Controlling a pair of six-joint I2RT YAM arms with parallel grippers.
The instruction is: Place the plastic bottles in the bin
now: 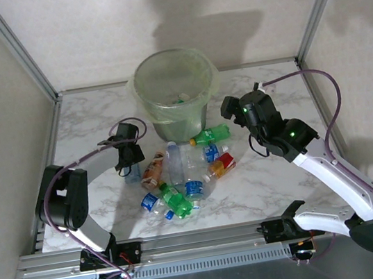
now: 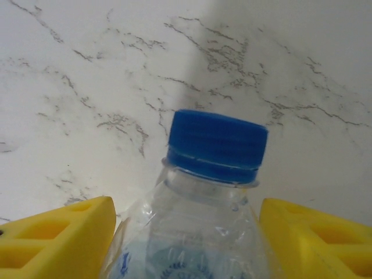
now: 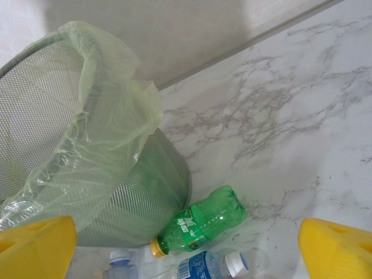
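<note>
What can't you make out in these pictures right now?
- Top view: the liner hazes what lies inside the bin.
- The blue-capped bottle: the left wrist view's bottom edge cuts off its body; in the top view the left tool mostly covers it; grip unclear.
- The clear bottles: the right wrist view's bottom edge cuts them off.

Left arm (image 1: pixel 65 199): elbow folded high at left side, forearm running right, wrist bent downward. Left gripper (image 1: pixel 129 165) points at tabletop. In wrist view, left fingers (image 2: pixel 58 238), yellow, stand either side of blue-capped bottle (image 2: pixel 203 192); jaws part-way apart, contact with bottle sides not clear.

Right arm (image 1: pixel 332 174): lower link laid out to right, elbow at far right, forearm angled up and left. Right gripper (image 1: pixel 230 108) raised, tilted down and left. Right fingers (image 3: pixel 35 247), yellow, sit at lower corners of wrist view; jaws spread wide.
</note>
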